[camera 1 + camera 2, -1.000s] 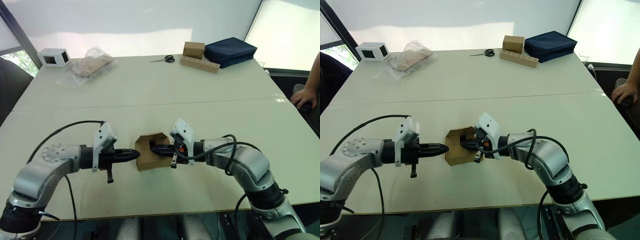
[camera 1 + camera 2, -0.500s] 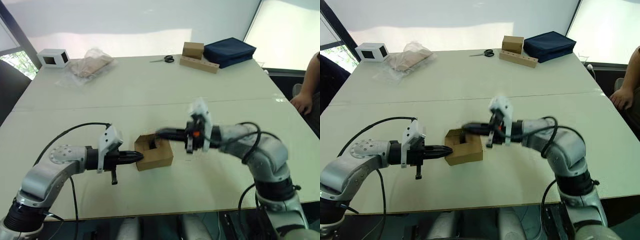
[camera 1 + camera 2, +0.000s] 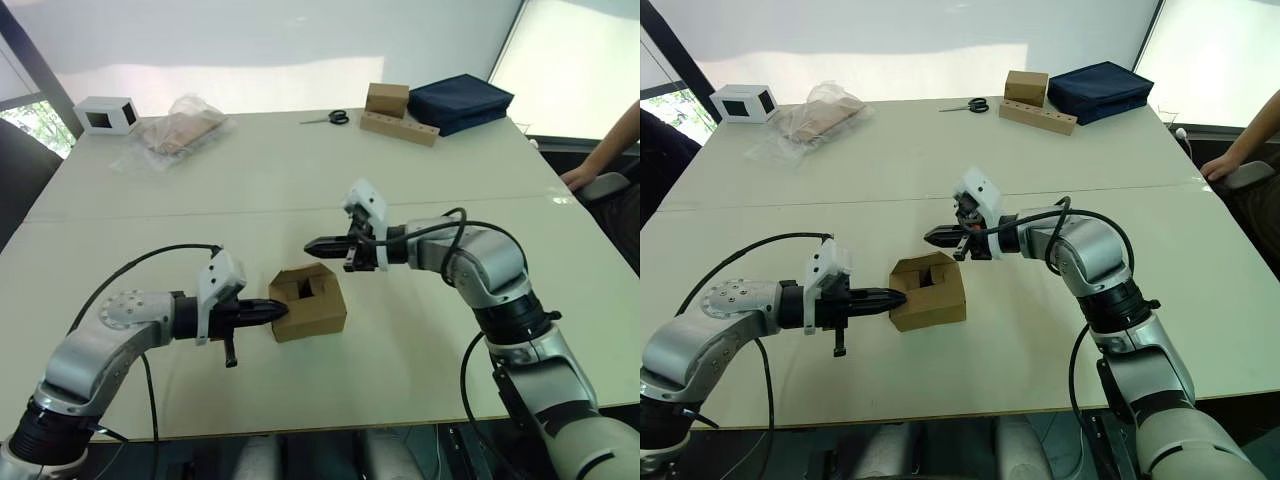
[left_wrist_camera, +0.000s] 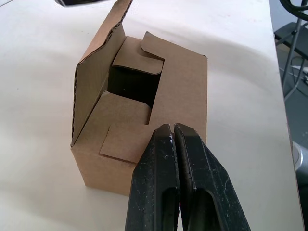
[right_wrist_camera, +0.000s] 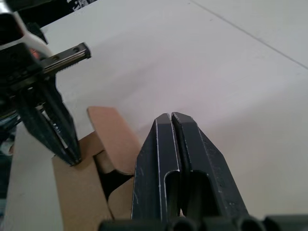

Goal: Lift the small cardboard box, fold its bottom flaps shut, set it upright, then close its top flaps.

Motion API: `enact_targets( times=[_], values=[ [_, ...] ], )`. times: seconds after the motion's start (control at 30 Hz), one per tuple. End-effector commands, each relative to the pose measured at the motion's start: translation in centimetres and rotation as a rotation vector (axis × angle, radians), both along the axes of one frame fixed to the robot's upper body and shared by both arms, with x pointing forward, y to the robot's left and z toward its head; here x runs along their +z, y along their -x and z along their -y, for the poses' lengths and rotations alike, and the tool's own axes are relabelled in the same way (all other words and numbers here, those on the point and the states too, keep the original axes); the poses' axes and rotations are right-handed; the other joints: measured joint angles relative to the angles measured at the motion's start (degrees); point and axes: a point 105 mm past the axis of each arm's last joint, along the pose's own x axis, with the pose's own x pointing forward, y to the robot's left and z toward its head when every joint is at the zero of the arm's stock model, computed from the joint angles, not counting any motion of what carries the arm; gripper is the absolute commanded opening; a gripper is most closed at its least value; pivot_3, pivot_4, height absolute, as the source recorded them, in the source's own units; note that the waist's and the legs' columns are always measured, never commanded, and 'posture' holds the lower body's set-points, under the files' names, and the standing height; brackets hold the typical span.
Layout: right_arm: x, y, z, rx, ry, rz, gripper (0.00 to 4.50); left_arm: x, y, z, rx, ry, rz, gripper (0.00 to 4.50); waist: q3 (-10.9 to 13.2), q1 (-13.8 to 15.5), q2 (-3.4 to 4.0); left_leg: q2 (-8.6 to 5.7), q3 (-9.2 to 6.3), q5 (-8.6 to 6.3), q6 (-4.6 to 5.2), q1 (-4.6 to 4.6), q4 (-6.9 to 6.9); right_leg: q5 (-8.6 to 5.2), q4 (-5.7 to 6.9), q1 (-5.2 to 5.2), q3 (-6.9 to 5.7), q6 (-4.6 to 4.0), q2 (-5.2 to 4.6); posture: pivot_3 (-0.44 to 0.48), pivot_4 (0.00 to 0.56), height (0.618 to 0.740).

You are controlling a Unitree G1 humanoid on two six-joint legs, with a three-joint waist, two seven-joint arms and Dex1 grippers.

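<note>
Change, right gripper [image 3: 312,244]: it was buried in the open top of the box a second ago; it has since been drawn out and is now held just above and behind the box, clear of it.
Change, left gripper [image 3: 276,311]: little altered; its tip is kept against the box's left side, touching or all but touching.
Change, box [image 3: 308,301]: it was already upright under the right gripper a second ago; it is still seen sitting flat and upright.
Meaning for task: the box is judged to be past the bottom-flap step and set upright; the top-flap closing is judged under way, not finished.
Right claw: fingers pressed together, nothing held.
Left claw: fingers pressed together, nothing held; used as a brace, by appearance.
Box position: on the table [image 3: 420,180], near its front edge, between the two grippers.
Box appearance: plain brown corrugated card, roughly cubic. The far flap is found standing up; two small notched flaps are folded inward, and a dark gap is left at the centre of the top.
Next requirement: the standing flap is expected to need pressing down over the gap.
</note>
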Motion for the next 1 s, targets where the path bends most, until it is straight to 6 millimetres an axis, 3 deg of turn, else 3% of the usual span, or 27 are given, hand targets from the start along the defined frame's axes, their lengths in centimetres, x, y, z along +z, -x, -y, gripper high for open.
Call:
enact_targets(
  times=[0.03, 0.5, 1.0],
  values=[
    [0.9, 1.5, -0.5, 0.073, -0.006, 0.037, 0.0, 0.3, -0.1, -0.7, 0.022, -0.011, 0.015, 0.1, 0.0, 0.0, 0.0, 0.0, 0.0, 0.0, 0.0, 0.0, 0.0, 0.0, 0.0, 0.0, 0.0, 0.0, 0.0, 0.0, 0.15, 0.74],
    [-0.8, 3.9, -0.4, 0.12, 0.064, 0.043, 0.0, 0.3, 0.0, -0.9, 0.023, -0.014, 0.006, 0.1, 0.0, 0.02, 0.0, 0.0, 0.0, 0.0, 0.0, 0.0, 0.0, 0.0, 0.0, 0.0, 0.0, 0.0, 0.0, 0.0, 0.15, 0.74],
    [-1.8, 4.1, -0.8, 0.086, 0.077, 0.034, 0.0, 1.4, 0.0, -1.3, 0.006, 0.007, -0.002, 0.1, 0.0, 0.05, 0.0, 0.0, 0.0, 0.0, 0.0, 0.0, 0.0, 0.0, -0.01, 0.0, 0.0, 0.0, 0.0, 0.0, 0.15, 0.74]
  ],
)
